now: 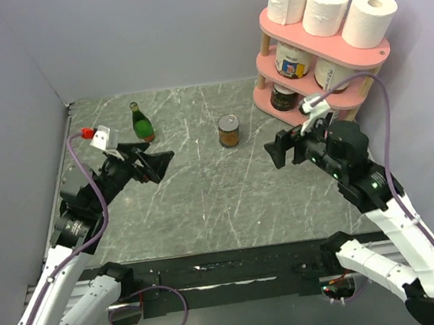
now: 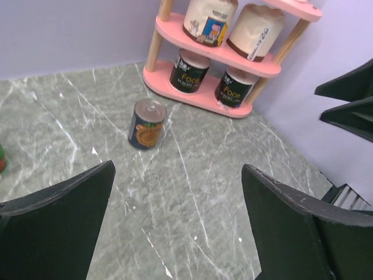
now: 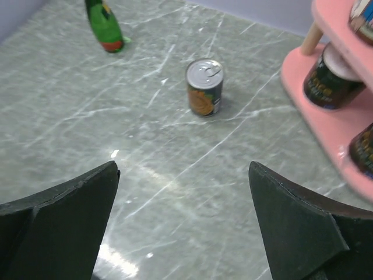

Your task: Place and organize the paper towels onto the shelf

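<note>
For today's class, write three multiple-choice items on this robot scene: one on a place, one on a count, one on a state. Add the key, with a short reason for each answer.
1. Where do the paper towels stand?
A. on the top board of the shelf
B. on its middle board
C. on its bottom board

2. How many paper towels are in view?
A. one
B. two
C. three

3. In what state are the left claw and the right claw?
A. both shut on a roll
B. both open and empty
C. one open, one shut

Key:
1 A, the top view shows them in a row on the highest pink board.
2 C, three white rolls stand there.
3 B, each wrist view shows its fingers wide apart with nothing between them.
</note>
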You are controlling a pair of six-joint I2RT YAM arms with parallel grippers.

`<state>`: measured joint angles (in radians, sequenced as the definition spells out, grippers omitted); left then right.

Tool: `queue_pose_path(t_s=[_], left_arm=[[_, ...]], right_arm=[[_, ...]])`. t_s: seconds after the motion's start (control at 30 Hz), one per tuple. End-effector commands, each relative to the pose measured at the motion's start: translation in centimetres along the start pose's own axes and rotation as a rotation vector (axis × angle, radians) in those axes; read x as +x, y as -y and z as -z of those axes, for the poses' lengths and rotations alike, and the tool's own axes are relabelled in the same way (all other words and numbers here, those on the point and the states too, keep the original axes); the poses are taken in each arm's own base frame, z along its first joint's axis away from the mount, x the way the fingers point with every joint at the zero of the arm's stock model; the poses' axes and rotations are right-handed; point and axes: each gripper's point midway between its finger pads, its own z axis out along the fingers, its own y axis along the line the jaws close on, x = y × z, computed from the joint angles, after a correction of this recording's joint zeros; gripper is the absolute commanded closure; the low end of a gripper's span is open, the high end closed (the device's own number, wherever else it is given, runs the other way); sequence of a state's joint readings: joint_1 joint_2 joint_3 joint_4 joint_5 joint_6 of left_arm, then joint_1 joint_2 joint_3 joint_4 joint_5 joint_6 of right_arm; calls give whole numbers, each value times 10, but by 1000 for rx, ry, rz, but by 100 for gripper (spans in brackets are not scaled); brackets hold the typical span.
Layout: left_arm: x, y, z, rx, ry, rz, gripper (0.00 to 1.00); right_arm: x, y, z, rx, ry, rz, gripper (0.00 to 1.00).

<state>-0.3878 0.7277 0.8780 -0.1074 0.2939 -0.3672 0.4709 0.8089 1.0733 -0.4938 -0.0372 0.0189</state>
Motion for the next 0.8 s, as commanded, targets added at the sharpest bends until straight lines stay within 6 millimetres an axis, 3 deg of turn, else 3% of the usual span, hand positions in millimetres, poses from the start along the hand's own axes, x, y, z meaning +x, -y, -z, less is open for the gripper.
queue_pose_path(t_s=[0.0, 0.07, 0.23, 0.43, 0.77], left_arm=[[-1, 5, 12, 12, 52, 19, 4], [7, -1, 17, -8, 58, 23, 4], [12, -3, 25, -22, 81, 23, 4], [15, -5, 23, -31, 54, 12, 4], [16, -9, 24, -53, 58, 3, 4]], right_arm=[[14, -15, 14, -47, 17, -177, 0], [27, -24, 16, -101, 24, -200, 1], [36, -37, 12, -166, 35, -279, 0], [51, -36, 0, -149, -38, -302, 0], [43, -37, -1, -157, -16, -295, 0]])
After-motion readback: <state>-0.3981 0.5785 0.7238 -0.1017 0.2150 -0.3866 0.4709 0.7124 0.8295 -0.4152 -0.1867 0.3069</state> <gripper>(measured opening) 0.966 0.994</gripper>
